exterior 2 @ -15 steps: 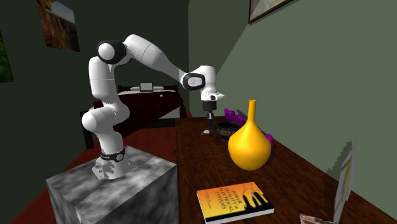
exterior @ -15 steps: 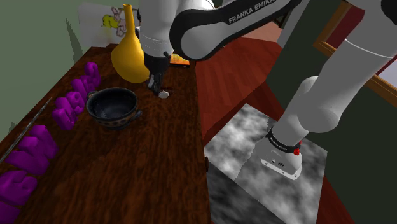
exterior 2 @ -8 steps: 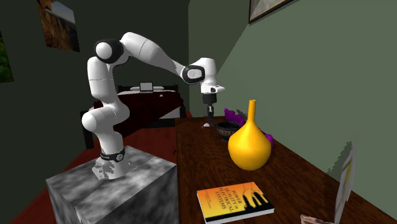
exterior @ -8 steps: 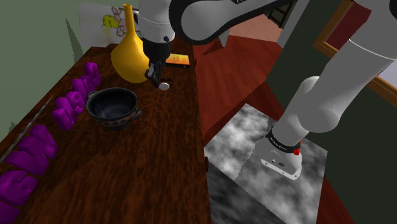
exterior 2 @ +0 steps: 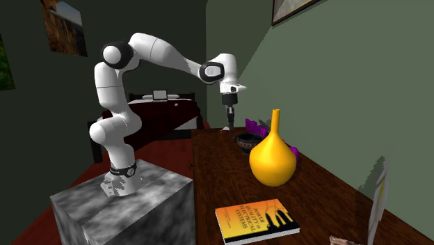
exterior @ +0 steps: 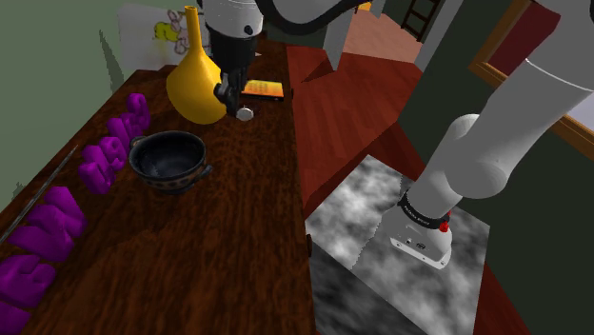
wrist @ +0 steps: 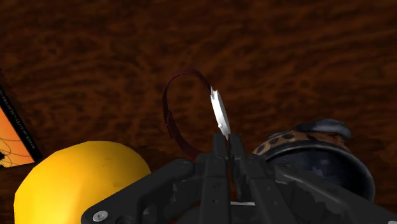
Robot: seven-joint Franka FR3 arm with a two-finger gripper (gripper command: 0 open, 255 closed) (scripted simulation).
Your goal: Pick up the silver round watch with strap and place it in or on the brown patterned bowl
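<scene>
Gripper (exterior: 236,103) high beside the yellow vase (exterior: 193,88), silver watch (exterior: 245,113) in its fingers, dark bowl (exterior: 169,158) nearby on the wooden table (exterior: 228,247).

Item one: silver round watch (wrist: 218,113). In the wrist view its thin metallic case is seen edge-on, with a dark red strap curved into a closed loop beside the case. The case is clasped between the fingers of the black gripper (wrist: 222,139), and the watch is held off the dark wooden table (exterior: 228,247). In the shoulder view the watch (exterior: 245,113) shows as a small pale disc.

Item two: brown patterned bowl (exterior: 171,179). It is round and dark, with a glossy dark interior, a brown spotted band at the rim (wrist: 299,139) and small side handles. It stands upright on the table, apart from the watch.
</scene>
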